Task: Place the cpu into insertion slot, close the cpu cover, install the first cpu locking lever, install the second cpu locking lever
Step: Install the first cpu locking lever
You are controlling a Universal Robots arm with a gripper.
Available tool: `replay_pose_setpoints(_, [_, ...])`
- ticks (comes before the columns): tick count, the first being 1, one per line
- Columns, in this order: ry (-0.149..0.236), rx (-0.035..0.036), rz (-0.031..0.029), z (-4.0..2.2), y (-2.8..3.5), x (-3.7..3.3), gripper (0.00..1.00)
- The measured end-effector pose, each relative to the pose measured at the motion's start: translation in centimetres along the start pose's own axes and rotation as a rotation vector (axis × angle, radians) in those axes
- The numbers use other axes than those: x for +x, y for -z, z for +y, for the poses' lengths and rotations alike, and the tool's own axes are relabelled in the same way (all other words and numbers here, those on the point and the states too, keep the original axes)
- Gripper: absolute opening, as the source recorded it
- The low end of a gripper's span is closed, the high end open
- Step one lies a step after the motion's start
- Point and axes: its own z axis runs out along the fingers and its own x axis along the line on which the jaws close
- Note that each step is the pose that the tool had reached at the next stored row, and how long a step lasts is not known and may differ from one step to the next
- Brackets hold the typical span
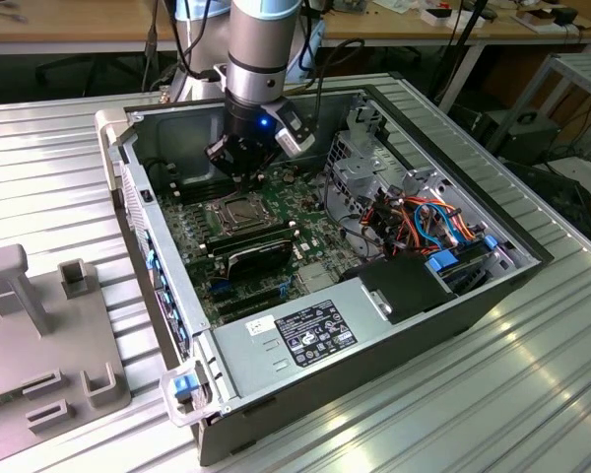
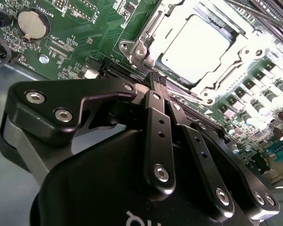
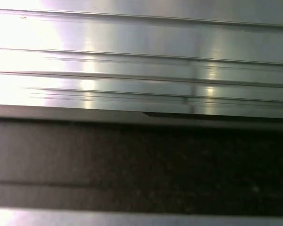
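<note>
The cpu [image 2: 195,47], a flat square chip with a bright silvery top, lies in the insertion slot [image 1: 238,213] on the green motherboard inside the open computer case. The cpu cover [image 2: 148,30], a thin metal frame, lies flat around the chip. My gripper [image 2: 158,80] hangs just above the board beside the socket's edge, with its black fingers [image 2: 155,127] pressed together and nothing between them. In the exterior view the gripper [image 1: 241,166] is over the far side of the socket. I cannot tell how the locking levers stand.
The case walls [image 1: 158,256] ring the board. A silver power supply [image 1: 315,330] lies at the front, and coloured cables [image 1: 424,222] and a drive cage [image 1: 360,163] are on the exterior view's right. A coin battery [image 2: 30,23] sits on the board. A grey fixture plate [image 1: 39,335] lies outside.
</note>
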Motion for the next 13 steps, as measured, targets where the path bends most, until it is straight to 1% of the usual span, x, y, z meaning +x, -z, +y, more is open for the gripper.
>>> replay_pose_setpoints(4, [0.000, 0.0000, 0.0007, 0.00, -0.32, -0.10, 0.11])
replay_pose_setpoints(7, [0.000, -0.0003, 0.0040, 0.00, -0.61, -0.11, 0.11])
replay_pose_setpoints(11, [0.000, -0.0005, 0.0054, 0.01, -0.64, -0.18, 0.11])
replay_pose_setpoints(13, [0.000, -0.0004, 0.0049, 0.22, -0.64, -0.25, 0.11])
